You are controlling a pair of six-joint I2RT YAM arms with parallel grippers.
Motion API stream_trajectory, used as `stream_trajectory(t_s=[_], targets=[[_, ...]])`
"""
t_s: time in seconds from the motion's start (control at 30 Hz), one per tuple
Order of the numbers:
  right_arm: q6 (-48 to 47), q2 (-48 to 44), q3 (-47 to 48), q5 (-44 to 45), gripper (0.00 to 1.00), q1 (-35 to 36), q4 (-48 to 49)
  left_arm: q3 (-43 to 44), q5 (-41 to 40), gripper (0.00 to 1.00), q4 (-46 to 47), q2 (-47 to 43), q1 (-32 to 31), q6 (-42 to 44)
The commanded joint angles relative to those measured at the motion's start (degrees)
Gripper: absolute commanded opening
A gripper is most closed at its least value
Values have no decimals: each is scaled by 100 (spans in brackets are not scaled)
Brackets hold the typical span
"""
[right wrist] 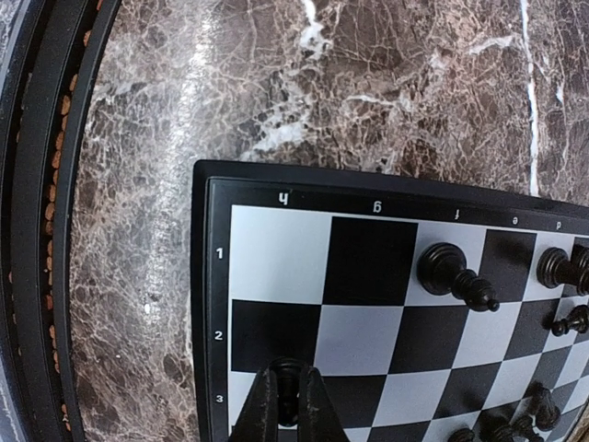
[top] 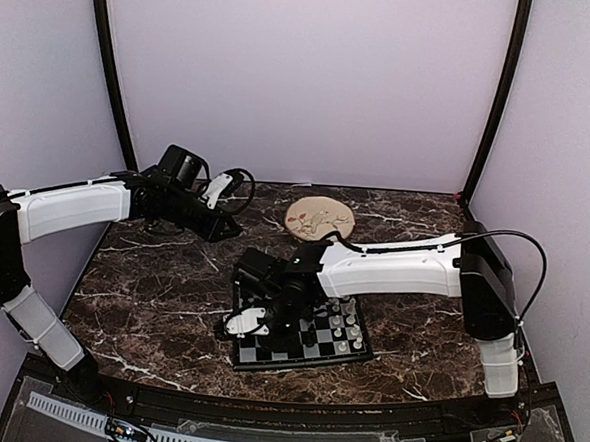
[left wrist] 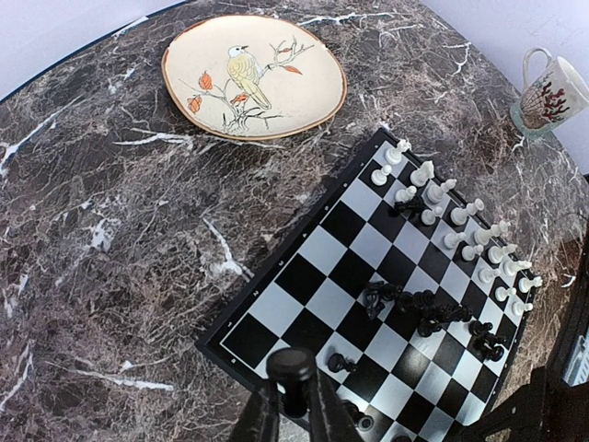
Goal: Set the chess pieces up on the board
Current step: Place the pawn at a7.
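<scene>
Your right hand [right wrist: 288,376] pinches a black piece [right wrist: 288,391] over the board [right wrist: 213,276] — probably to seat it; left hand [left wrist: 294,398] grips a pawn [left wrist: 292,366], held clear.

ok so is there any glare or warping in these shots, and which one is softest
Right wrist view: a pale sheen streaks the table left of the board, washing out the marble. Left wrist view: sharp, though the table's far edge bows, likely lens warp. Top view: softest; the chess pieces blur together.
</scene>
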Motion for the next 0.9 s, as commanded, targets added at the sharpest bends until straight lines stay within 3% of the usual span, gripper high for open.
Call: stream_trajectory(t_s=[0.0, 0.63, 0.87], targets=[[-75, 80, 236, 47, 0, 30, -153, -102, 83, 14, 23, -204, 36, -34], [-38, 309, 373, -164, 1, 160, -207, -108, 224, 14, 15, -119, 36, -52], [-7, 360, 404, -171, 9, 159, -225, -108, 247, 14, 15, -103, 32, -47]])
